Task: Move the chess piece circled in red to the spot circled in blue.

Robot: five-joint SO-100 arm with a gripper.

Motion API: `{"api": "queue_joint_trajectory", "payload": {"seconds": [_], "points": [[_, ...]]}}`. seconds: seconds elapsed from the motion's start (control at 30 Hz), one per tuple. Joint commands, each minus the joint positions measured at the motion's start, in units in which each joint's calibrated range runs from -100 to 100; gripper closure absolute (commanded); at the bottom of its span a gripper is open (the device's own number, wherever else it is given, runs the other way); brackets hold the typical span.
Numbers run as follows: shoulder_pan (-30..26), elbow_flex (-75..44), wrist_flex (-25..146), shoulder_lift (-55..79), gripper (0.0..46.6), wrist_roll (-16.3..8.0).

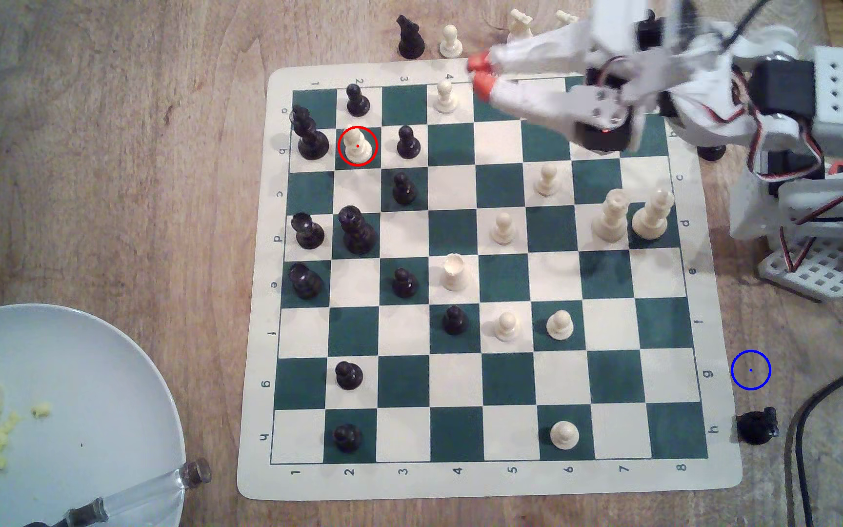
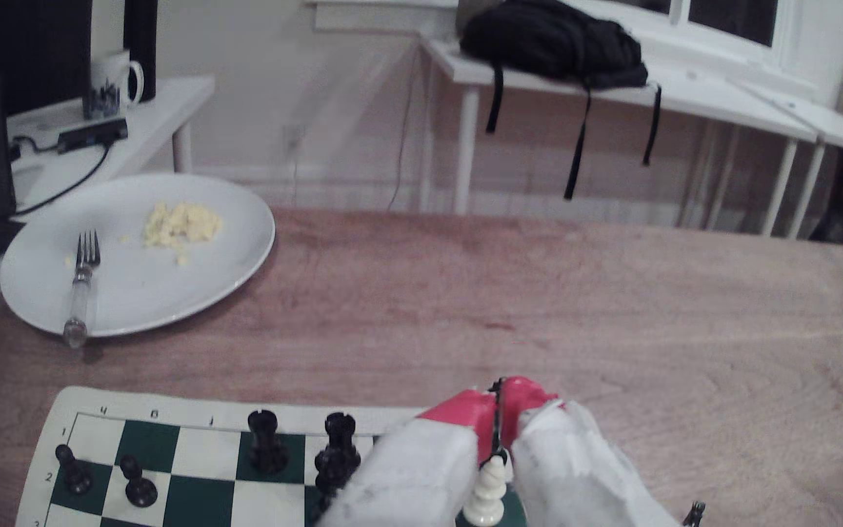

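Observation:
The cream pawn-like piece (image 1: 357,144) stands inside the red ring on the board's second file, between a tall black piece (image 1: 308,133) and a black pawn (image 1: 408,142). The blue ring (image 1: 750,370) marks bare tan tabletop just off the board's edge on the exterior view's right. My gripper (image 1: 481,72) hovers over the board's far edge, well to the right of the ringed piece in the exterior view. Its red fingertips (image 2: 465,413) meet, with nothing between them. In the wrist view a cream piece (image 2: 485,489) shows low down through the gap between the fingers; I cannot tell which piece it is.
Black and cream pieces are spread over the green-and-cream board (image 1: 490,481). A black piece (image 1: 756,426) sits on the table just below the blue ring, with black cables (image 1: 815,400) beside it. A plate (image 1: 105,385) holding a fork and food occupies the exterior view's lower left.

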Motion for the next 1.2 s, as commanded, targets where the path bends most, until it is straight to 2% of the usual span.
{"api": "queue_joint_trajectory", "payload": {"seconds": [0.0,0.17,0.33,0.43,0.7,0.77,0.8,0.87,1.03,1.17], "points": [[-0.1,-24.3,8.2,18.4,46.4,-0.9],[-0.2,-38.7,15.6,32.3,46.4,-2.4],[1.3,-48.3,21.3,42.3,46.2,-2.8],[2.1,-57.1,27.1,49.7,45.5,-5.3],[2.2,-68.5,30.5,60.5,42.9,-7.7],[2.3,-71.8,30.4,63.8,37.9,-9.6],[2.6,-72.6,30.4,64.8,32.9,-10.6],[2.8,-72.8,29.8,66.2,31.1,-10.6],[3.8,-73.7,28.5,70.0,33.7,-10.6],[4.1,-75.2,27.9,73.4,33.3,-10.5]]}}
